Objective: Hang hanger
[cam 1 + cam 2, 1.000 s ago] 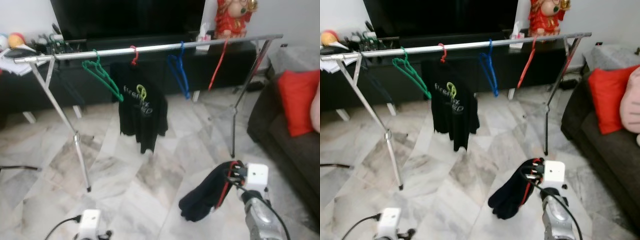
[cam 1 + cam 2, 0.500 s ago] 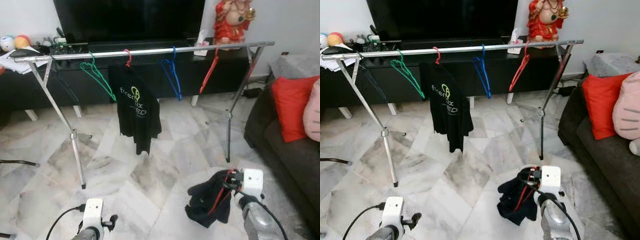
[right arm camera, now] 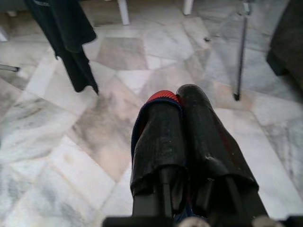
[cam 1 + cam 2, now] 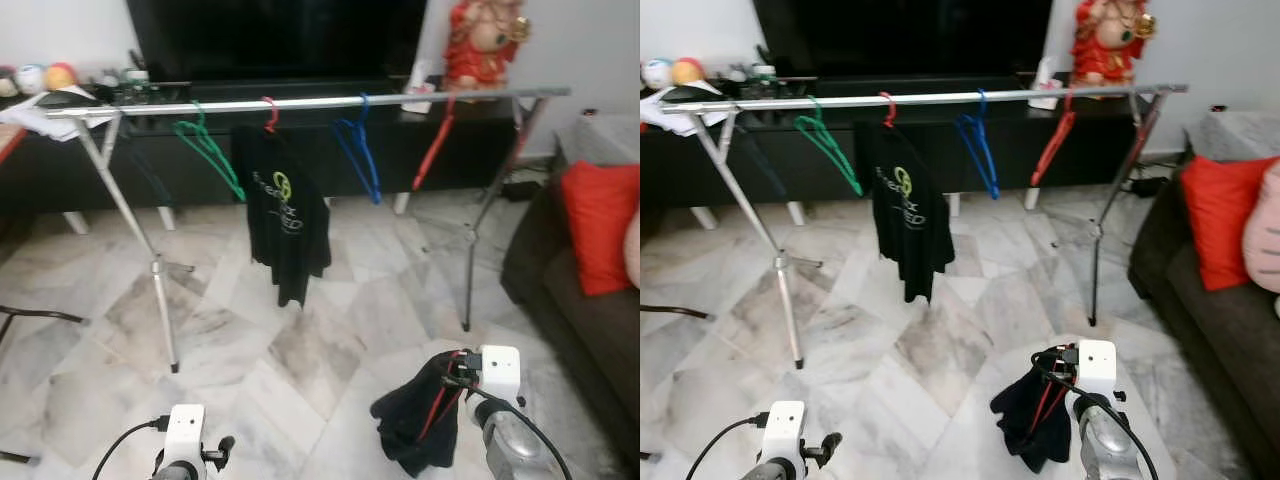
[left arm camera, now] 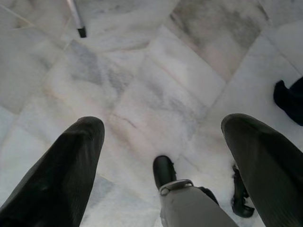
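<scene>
Right gripper, lower right of the head view: fingers clenched on a red hanger carrying a limp dark garment. Left gripper, lower left: fingers spread wide, empty, over glossy veined marble floor. Metal rail spans the upper frame on splayed tubular legs. It carries a green hanger, black printed T-shirt, blue hanger and second red hanger. Open floor lies between the legs; a dark sofa bounds the right edge.

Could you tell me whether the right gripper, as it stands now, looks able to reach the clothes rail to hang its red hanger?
Probably not yet. The right gripper sits low, shut on the red hanger with its dark garment, while the rail stands well ahead and above across open marble floor.
</scene>
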Controlling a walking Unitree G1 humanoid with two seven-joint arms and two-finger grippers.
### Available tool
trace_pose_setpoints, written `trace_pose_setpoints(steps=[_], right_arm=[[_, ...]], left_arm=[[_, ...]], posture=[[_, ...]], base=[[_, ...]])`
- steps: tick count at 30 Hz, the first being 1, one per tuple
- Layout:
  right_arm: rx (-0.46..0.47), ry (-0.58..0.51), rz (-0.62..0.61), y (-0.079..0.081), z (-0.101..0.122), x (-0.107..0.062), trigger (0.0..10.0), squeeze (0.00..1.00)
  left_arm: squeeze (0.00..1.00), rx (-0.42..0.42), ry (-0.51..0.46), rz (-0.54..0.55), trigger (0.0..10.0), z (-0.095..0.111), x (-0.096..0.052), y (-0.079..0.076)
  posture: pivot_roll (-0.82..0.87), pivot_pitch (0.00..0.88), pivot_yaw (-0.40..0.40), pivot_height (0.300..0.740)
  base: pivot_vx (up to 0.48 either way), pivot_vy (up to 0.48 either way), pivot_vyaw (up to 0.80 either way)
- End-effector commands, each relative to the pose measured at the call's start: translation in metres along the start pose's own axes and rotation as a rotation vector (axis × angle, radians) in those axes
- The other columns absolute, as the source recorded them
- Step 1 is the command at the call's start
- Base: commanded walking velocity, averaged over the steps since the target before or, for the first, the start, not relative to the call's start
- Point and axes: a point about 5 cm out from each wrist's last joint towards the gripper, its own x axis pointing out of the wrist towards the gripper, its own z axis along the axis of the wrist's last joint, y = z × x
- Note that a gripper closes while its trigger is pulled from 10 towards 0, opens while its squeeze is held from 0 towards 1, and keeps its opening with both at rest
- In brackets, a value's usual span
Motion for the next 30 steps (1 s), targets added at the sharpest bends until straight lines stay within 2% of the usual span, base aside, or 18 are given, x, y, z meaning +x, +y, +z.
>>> trace_pose_setpoints(steps=[1, 15, 25, 30], right_arm=[[0.002, -0.012, 0.000, -0.001, 0.004, 0.002, 10.0, 0.00], [-0.024, 0.023, 0.010, 0.002, -0.004, 0.000, 10.0, 0.00], [0.018, 0.028, 0.022, 0.004, -0.006, 0.000, 10.0, 0.00], [-0.019, 0.047, 0.032, 0.005, -0.010, -0.001, 10.0, 0.00]], left_arm=[[0.00, 0.003, 0.016, -0.010, 10.0, -0.002, 0.000, -0.002], [0.00, 0.006, 0.026, -0.013, 10.0, -0.006, -0.001, -0.004], [0.00, 0.005, 0.030, -0.019, 10.0, -0.007, -0.001, -0.008], [0.00, 0.006, 0.032, -0.018, 10.0, -0.008, -0.001, -0.008]], posture=[[-0.11, 0.000, -0.037, 0.740], [-0.11, 0.000, -0.040, 0.740], [-0.11, 0.000, -0.044, 0.740], [-0.11, 0.000, -0.046, 0.740]], base=[[0.270, 0.000, 0.00], [0.291, 0.000, 0.00], [0.299, 0.000, 0.00], [0.302, 0.000, 0.00]])
